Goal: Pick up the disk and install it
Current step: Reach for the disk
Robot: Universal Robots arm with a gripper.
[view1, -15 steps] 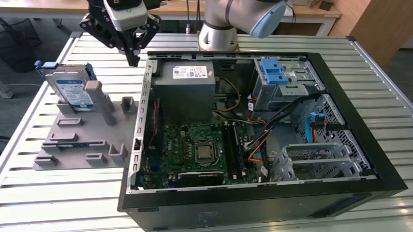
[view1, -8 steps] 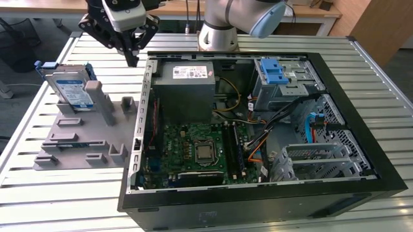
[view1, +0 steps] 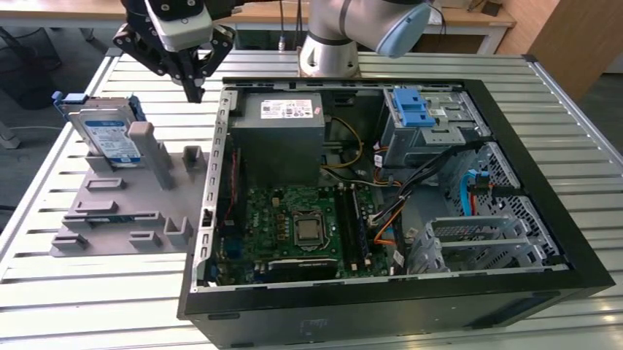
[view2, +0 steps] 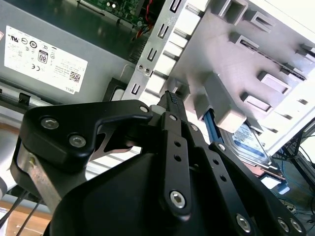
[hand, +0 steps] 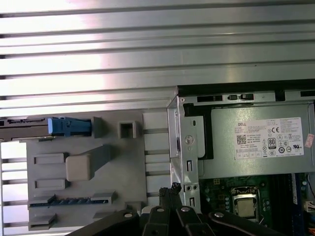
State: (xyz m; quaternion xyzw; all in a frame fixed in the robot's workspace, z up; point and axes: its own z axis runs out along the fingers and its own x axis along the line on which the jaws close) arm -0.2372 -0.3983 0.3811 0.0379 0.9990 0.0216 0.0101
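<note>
The disk (view1: 105,135), a silver hard drive with a white-and-blue label and a blue carrier frame, stands on edge in the grey holder (view1: 127,219) at the exterior view's left. The first wrist view shows it edge-on as a blue strip (hand: 69,126); the second wrist view shows its label (view2: 252,143). My gripper (view1: 195,91) hangs above the table, between the holder and the open computer case (view1: 545,219), to the right of the disk and apart from it. Its black fingers (view2: 170,101) meet at the tips, shut on nothing; in the first wrist view the gripper (hand: 173,188) points at the case wall.
Inside the case are a grey power-supply box (view1: 282,120), a motherboard (view1: 297,230) and a silver cage with a blue latch (view1: 421,113). The holder has several empty slots. The arm's base (view1: 329,51) stands behind the case on the slatted metal table (view1: 87,292).
</note>
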